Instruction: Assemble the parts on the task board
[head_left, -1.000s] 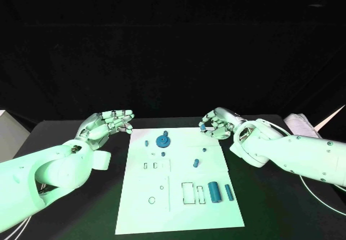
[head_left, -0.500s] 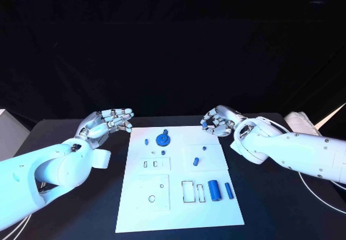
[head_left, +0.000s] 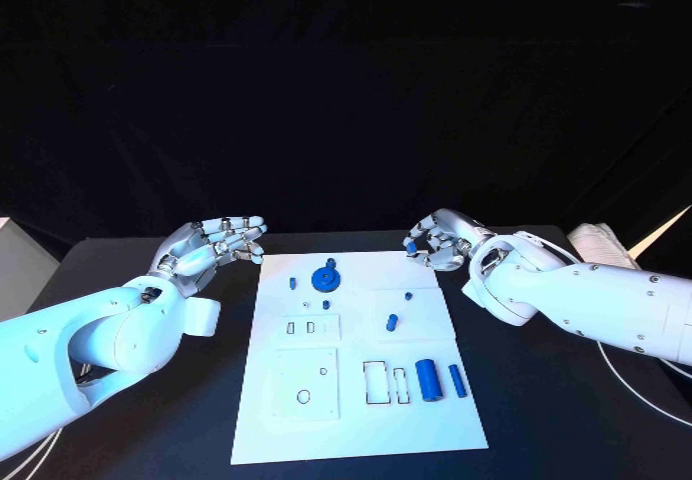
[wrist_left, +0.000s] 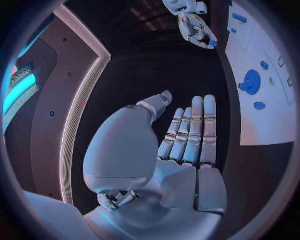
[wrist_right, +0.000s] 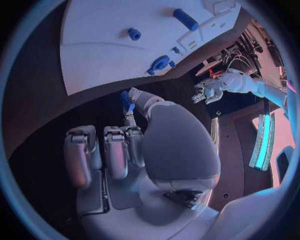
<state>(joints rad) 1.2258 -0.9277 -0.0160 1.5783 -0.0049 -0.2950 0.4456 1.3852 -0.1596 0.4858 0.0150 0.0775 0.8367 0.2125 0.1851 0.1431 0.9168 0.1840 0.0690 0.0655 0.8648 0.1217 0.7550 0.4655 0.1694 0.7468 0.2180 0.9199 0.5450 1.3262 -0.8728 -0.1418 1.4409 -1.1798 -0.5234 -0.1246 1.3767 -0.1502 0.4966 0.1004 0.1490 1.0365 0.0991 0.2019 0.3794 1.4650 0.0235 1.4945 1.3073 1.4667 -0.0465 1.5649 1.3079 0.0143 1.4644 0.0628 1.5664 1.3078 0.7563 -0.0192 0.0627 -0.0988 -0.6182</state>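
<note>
Right robot hand (head_left: 437, 243) pinches a small blue part (wrist_right: 127, 101) beyond the board (head_left: 361, 430), likely carrying it to its slot; left robot hand (head_left: 216, 243) open, empty.

Smooth white arms (head_left: 101, 335) ending in silver jointed fingers (head_left: 231, 232)

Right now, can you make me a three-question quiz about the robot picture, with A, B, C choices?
1. Where is the big round blue part? A in a hand; B on the task board; C on the black table.
2. What colour is the small part pinched by the right hand? A blue; B red; C yellow.
3. The left hand is: A holding a part; B pressing the board; C holding nothing.
Answers: 1 B, it sits at the board's far end. 2 A, blue shows between the fingers. 3 C, it is spread open, nothing in it.
</note>
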